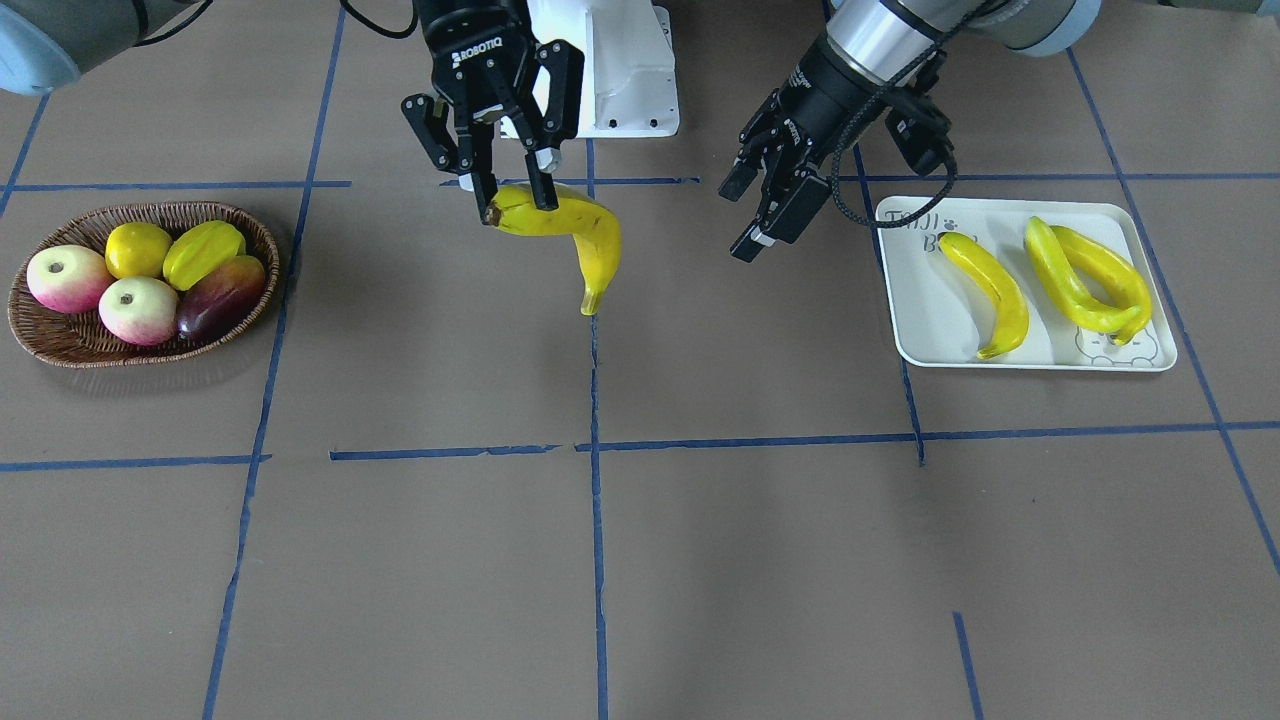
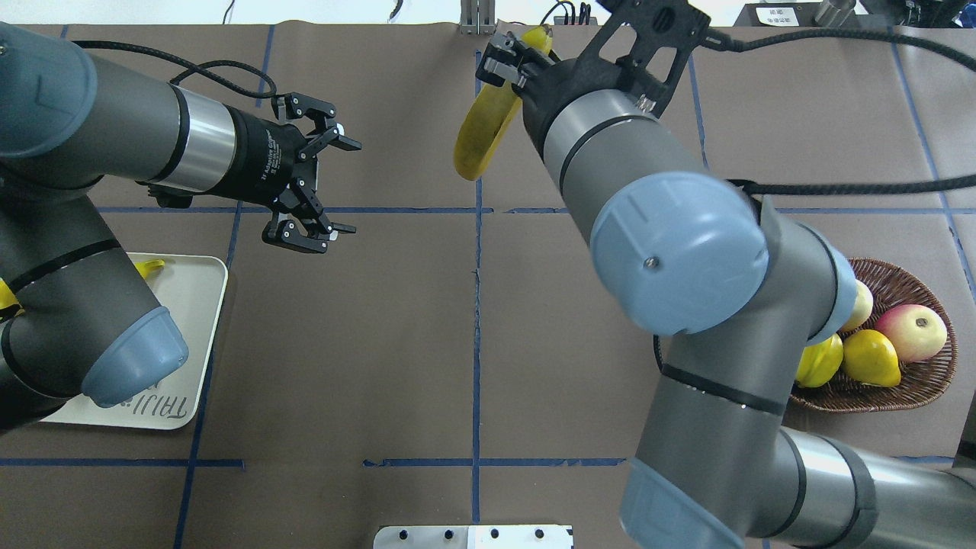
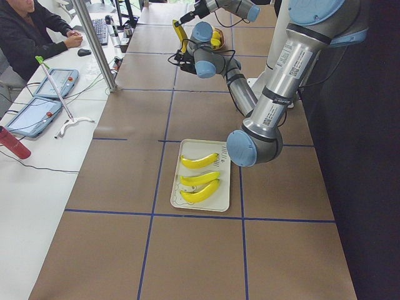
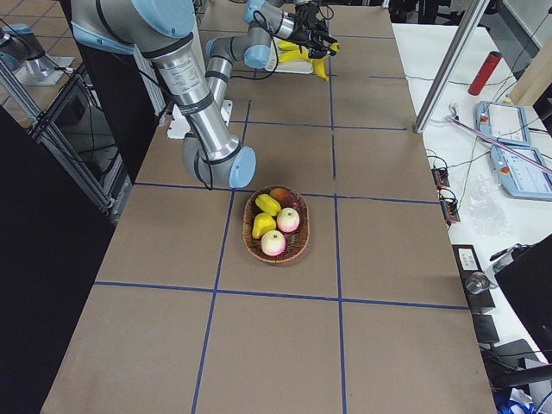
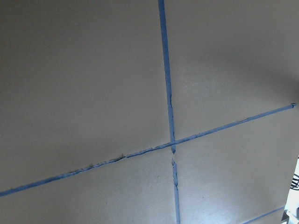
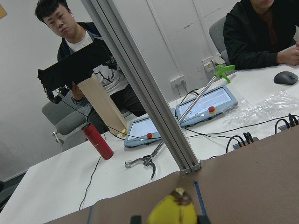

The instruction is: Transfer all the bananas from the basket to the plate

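Note:
My right gripper (image 1: pixel 512 200) is shut on a yellow banana (image 1: pixel 575 228) near its stem end and holds it above the table's middle, near side; the banana hangs down. It also shows in the overhead view (image 2: pixel 480 137) and the right wrist view (image 6: pixel 173 212). My left gripper (image 1: pixel 740 218) is open and empty, just beside the off-white plate (image 1: pixel 930 330). Three bananas (image 1: pixel 990 290) lie on the plate. The wicker basket (image 1: pixel 60 340) holds two apples, a starfruit, a round yellow fruit and a dark mango; no banana shows in it.
The white robot base (image 1: pixel 620 70) stands at the far edge. Blue tape lines (image 1: pixel 595 450) cross the brown table. Operators, tablets and a metal post (image 3: pixel 94 44) stand beyond the table's near side.

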Robot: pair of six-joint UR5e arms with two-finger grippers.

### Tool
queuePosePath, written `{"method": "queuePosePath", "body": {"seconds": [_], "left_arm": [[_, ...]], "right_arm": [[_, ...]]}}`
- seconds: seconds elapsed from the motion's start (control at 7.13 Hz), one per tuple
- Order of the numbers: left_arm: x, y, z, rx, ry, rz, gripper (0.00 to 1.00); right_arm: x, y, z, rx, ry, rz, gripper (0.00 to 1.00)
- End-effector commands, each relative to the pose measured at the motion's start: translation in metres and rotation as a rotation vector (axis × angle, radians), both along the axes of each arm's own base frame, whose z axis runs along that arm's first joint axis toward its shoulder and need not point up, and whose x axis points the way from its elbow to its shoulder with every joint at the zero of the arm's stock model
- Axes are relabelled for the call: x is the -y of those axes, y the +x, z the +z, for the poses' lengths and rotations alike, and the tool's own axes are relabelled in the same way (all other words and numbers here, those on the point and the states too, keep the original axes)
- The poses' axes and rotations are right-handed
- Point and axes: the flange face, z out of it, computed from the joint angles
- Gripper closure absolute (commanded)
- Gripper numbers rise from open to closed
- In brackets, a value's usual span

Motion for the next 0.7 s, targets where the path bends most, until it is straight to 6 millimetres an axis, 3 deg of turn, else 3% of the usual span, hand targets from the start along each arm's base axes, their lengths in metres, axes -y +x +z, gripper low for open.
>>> {"method": "queuePosePath", "body": {"seconds": [0.0, 0.28, 0.56], "left_arm": [[0.008, 0.008, 0.005, -0.085, -0.09, -0.05, 0.0], [0.006, 0.023, 0.003, -0.095, -0.105, -0.035, 0.0], [-0.009, 0.04, -0.005, -0.114, -0.125, 0.0, 0.0]], "right_arm": [[-0.022, -0.024, -0.007, -0.014, 0.027, 0.045, 1.0], [-0.024, -0.027, -0.013, -0.009, 0.031, 0.048, 1.0], [-0.022, -0.031, -0.013, -0.015, 0.029, 0.049, 1.0]]}}
